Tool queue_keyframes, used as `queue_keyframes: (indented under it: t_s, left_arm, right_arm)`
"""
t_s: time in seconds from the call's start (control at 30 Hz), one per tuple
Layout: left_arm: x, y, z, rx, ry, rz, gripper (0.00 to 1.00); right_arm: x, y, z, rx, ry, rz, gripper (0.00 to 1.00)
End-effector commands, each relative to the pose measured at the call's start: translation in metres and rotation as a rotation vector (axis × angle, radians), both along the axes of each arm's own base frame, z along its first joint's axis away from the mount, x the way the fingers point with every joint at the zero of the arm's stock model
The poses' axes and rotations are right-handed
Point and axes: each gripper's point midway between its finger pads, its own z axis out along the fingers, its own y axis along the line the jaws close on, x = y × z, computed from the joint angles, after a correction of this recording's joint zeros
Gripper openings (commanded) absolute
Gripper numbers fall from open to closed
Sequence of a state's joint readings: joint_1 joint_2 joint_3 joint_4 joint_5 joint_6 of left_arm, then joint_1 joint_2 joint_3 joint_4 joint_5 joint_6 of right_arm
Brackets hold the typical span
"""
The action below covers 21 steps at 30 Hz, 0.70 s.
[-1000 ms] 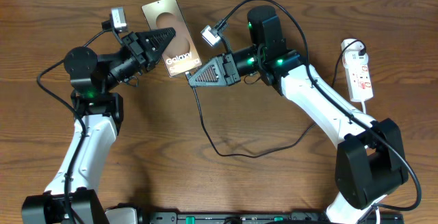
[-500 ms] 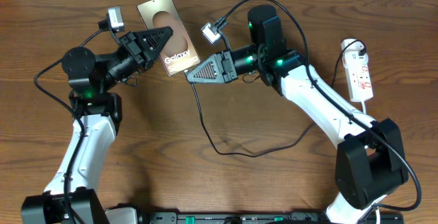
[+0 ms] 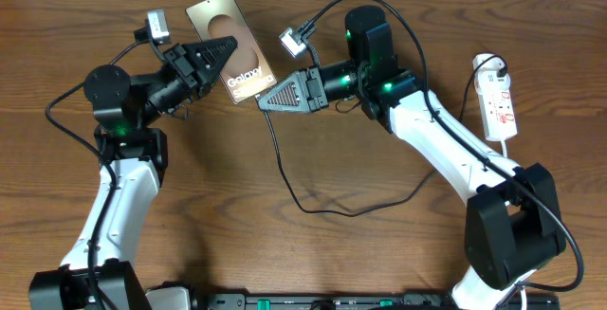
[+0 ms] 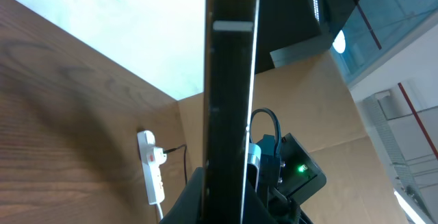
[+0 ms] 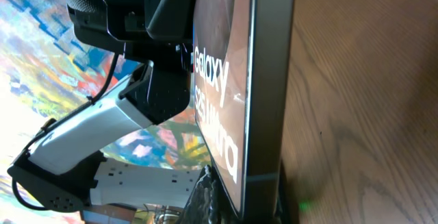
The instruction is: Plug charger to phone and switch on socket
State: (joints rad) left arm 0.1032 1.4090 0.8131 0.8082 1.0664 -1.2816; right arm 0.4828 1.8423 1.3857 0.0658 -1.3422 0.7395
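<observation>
The phone [image 3: 216,16], bronze with a pale oval and the word "Galaxy", is held off the table at the far left of centre. My left gripper [image 3: 230,48] is shut on its middle. My right gripper [image 3: 266,100] is shut at the phone's lower end. The black charger cable [image 3: 278,158] leaves this gripper and loops over the table; its plug tip is hidden. The left wrist view shows the phone edge-on [image 4: 231,101] between my left gripper's fingers [image 4: 229,207]. The right wrist view shows the phone's face [image 5: 226,101] at my right gripper's jaws [image 5: 243,203]. The white socket strip [image 3: 499,101] lies far right.
The charger cable loops across the middle of the wooden table [image 3: 332,211] and runs towards the right arm. The socket strip also shows in the left wrist view [image 4: 152,176], with its white plug [image 3: 492,63] at the far end.
The phone and both grippers have shifted slightly towards the far-left together. The cable loop and the socket strip have not moved.
</observation>
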Motion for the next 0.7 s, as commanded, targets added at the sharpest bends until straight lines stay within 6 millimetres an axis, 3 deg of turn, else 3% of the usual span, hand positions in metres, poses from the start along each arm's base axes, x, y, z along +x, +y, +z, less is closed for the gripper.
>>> queue_keyframes:
  t_s: [0.0, 0.17, 0.27, 0.43, 0.67]
  left_arm:
    - [-0.03, -0.028, 0.004, 0.027, -0.021, -0.202, 0.07]
    - [-0.027, -0.025, 0.004, 0.024, -0.021, -0.177, 0.07]
    - [-0.026, -0.022, 0.004, 0.024, -0.021, -0.17, 0.07]
    - [-0.023, -0.014, 0.004, 0.029, -0.028, -0.149, 0.07]
    - [-0.021, -0.008, 0.004, 0.038, -0.04, -0.132, 0.07]
  right_arm:
    - [0.024, 0.004, -0.002, -0.028, -0.046, -0.122, 0.11]
    - [0.019, 0.003, 0.0, -0.013, -0.059, -0.091, 0.43]
    - [0.018, 0.002, 0.001, -0.008, -0.057, -0.079, 0.54]
    - [0.013, -0.005, 0.005, 0.015, -0.051, -0.033, 0.62]
    - [-0.008, -0.012, 0.012, 0.067, -0.042, 0.096, 0.61]
